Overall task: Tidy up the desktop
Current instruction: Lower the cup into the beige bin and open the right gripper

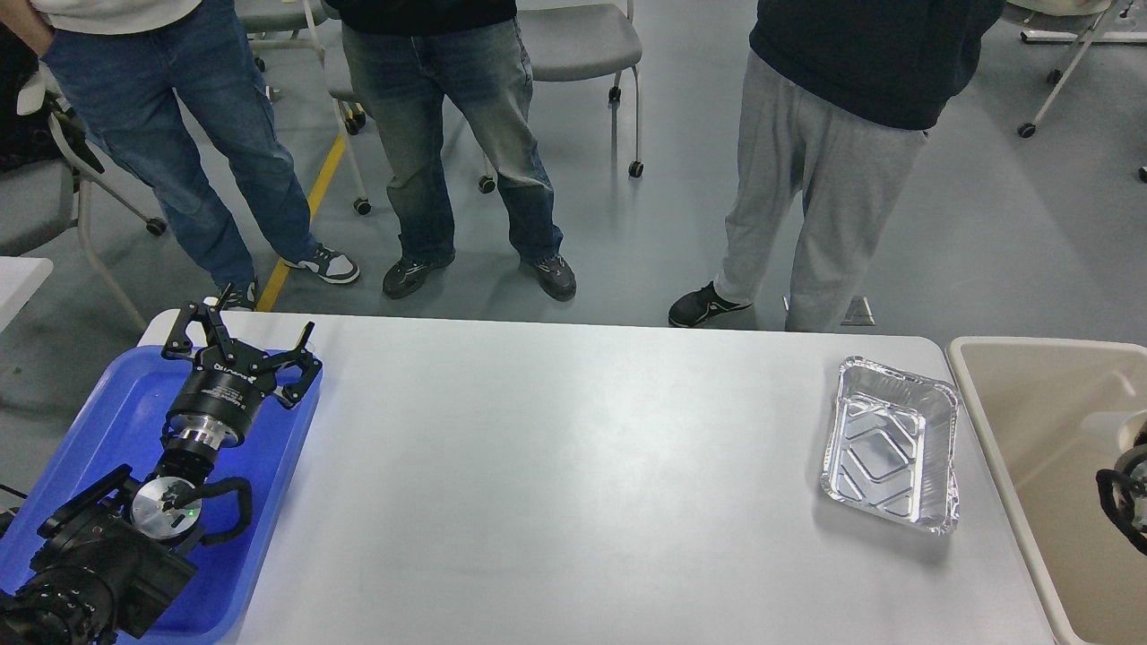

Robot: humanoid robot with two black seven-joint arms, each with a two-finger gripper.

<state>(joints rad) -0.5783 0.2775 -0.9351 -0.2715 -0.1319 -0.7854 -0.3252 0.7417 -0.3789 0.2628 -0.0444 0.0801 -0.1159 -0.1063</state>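
The white-grey desktop (573,466) fills the middle of the head view. An empty foil container (892,443) lies on it near the right end. My left gripper (242,339) is open and empty, hovering over the far end of a blue tray (116,412) at the desktop's left edge. Only a black part of my right arm (1125,497) shows at the right edge, over the beige bin (1021,421). A white rounded thing (1134,428) sits just above it, cut off by the frame. The right fingers cannot be made out.
Three people stand just beyond the desktop's far edge, with wheeled chairs behind them. The beige bin adjoins the desktop's right end. The blue tray overlaps its left end.
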